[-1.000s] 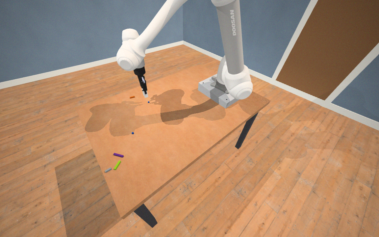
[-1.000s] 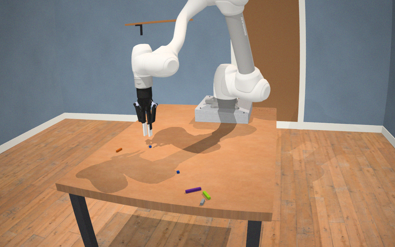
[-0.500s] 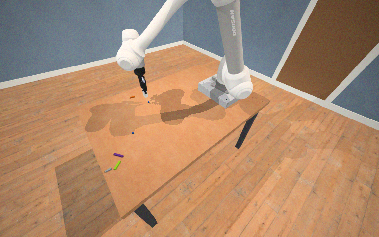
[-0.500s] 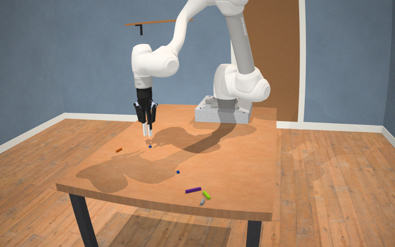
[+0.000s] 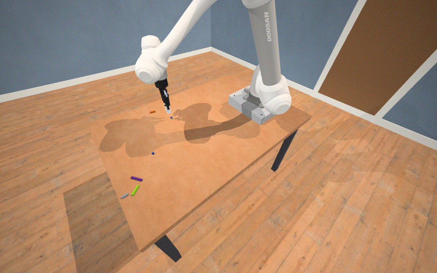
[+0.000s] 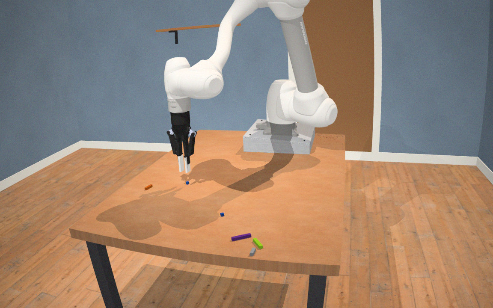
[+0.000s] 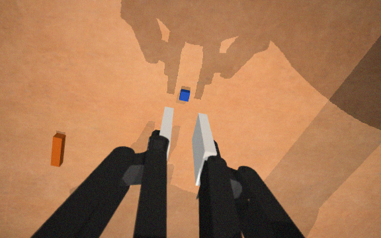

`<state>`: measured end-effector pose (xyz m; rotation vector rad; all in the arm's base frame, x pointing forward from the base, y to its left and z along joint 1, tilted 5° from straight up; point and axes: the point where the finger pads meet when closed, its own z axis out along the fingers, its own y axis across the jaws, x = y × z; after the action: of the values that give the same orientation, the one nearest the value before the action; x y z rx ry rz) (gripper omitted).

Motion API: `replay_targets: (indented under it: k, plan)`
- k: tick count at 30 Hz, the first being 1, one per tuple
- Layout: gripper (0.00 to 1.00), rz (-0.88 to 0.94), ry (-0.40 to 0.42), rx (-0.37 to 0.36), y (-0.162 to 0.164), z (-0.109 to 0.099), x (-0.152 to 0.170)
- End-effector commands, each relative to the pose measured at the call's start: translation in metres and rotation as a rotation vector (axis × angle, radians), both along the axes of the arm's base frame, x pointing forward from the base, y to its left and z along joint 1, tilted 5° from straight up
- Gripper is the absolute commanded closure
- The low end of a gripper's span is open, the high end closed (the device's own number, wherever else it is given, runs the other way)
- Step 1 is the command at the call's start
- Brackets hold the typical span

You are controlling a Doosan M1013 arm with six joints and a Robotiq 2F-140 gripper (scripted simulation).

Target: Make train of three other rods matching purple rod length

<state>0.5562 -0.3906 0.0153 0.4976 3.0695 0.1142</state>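
My gripper (image 5: 168, 110) hangs above the table's far left part, fingers pointing down. It also shows in the exterior view (image 6: 184, 168) and the wrist view (image 7: 185, 110). The fingers stand a narrow gap apart with nothing between them. A blue rod (image 7: 184, 95) (image 5: 171, 117) (image 6: 187, 182) lies on the table just below and ahead of the fingertips, apart from them. An orange rod (image 7: 58, 149) (image 5: 152, 111) (image 6: 148, 187) lies to its left. A second blue rod (image 5: 153, 153) (image 6: 221, 214) lies mid-table. The purple rod (image 5: 136, 178) (image 6: 241, 237) lies near the front edge.
A lime rod (image 5: 134, 190) (image 6: 257, 243) and a grey rod (image 5: 124, 195) (image 6: 252, 251) lie close to the purple rod, by the table's front edge. The arm's grey base (image 5: 250, 107) stands at the table's far right end.
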Motion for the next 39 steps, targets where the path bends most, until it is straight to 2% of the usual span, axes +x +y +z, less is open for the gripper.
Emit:
replay_targets:
  k: [1, 17, 39]
  plan:
    - [0.77, 0.000, 0.000, 0.000, 0.000, -0.003, 0.000]
    - [0.77, 0.000, 0.000, 0.000, 0.002, -0.026, 0.001]
    - [0.77, 0.000, 0.000, 0.000, 0.003, -0.041, 0.002]
